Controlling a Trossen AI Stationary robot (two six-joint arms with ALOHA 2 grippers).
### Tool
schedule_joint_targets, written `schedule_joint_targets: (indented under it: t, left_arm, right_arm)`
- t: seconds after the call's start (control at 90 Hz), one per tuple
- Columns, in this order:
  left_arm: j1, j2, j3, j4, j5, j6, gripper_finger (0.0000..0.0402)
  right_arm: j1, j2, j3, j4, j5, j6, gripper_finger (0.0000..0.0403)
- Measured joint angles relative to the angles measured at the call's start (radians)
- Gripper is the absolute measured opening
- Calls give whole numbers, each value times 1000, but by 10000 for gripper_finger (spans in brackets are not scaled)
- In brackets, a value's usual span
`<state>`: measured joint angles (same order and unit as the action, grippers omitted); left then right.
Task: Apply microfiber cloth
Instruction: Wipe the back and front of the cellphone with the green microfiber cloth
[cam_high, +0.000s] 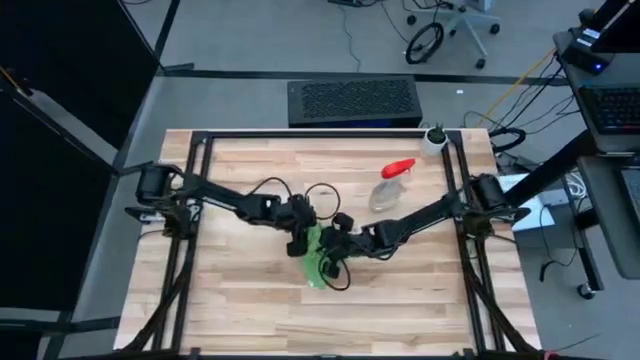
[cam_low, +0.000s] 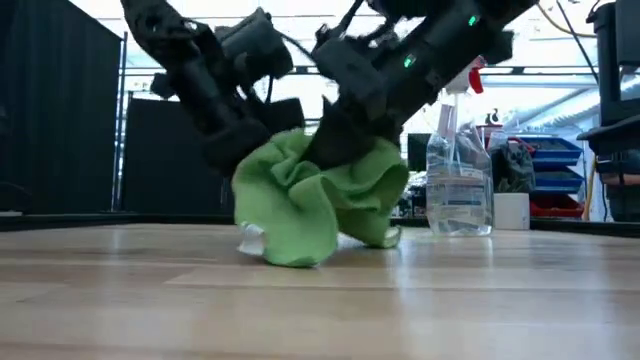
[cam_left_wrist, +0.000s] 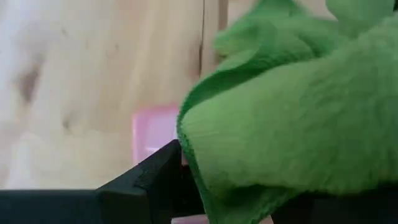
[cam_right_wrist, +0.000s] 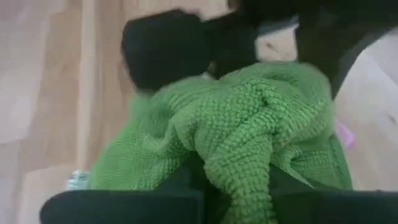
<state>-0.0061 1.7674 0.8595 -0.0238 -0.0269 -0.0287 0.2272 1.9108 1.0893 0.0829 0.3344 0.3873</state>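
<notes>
The bright green microfiber cloth (cam_low: 315, 205) hangs bunched at the table's middle (cam_high: 318, 255). Its lower folds (cam_low: 295, 250) rest on the wooden top. My left gripper (cam_high: 300, 240) comes at the cloth from the table's left and my right gripper (cam_high: 337, 243) from the right, and both are shut on its upper part. In the low view the left gripper (cam_low: 240, 150) stands at the cloth's left and the right gripper (cam_low: 340, 140) over its top. A small pale pink thing (cam_left_wrist: 155, 130) lies on the table under the cloth's edge (cam_low: 250, 238). My left gripper holds a thick fold of the cloth (cam_left_wrist: 205, 168) between its two fingers, slanting down from the table's left. The cloth bulges out past the finger (cam_left_wrist: 149, 183) and hides the other one. The cloth hangs slack below. My right gripper pinches a bunched ridge of the cloth's upper part (cam_right_wrist: 239, 168) between its two fingers, several layers gathered, slanting down from the table's right. The cloth spreads out slack beyond the fingers, with its lower end on the table.
A clear spray bottle with a red nozzle (cam_high: 392, 185) stands right of the middle toward the far edge (cam_low: 458, 180). A white cup (cam_high: 434, 138) sits at the far right corner. Black cables loop near the grippers (cam_high: 320, 195). The near half of the table (cam_high: 300, 320) is bare wood.
</notes>
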Motion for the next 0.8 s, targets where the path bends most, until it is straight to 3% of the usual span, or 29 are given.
schedule_joint_targets:
  t: [0.344,0.433,0.633,0.8]
  left_arm:
    - [6,69,4,37,-8,20,184]
    - [10,69,4,36,-8,20,184]
    - [11,71,3,45,-3,16,184]
    - [6,72,2,56,14,16,184]
  right_arm:
    - [-39,126,6,32,-21,89,22]
    - [-24,129,7,19,-65,110,22]
    - [18,103,5,8,-44,99,23]
    - [-42,102,2,10,-8,73,23]
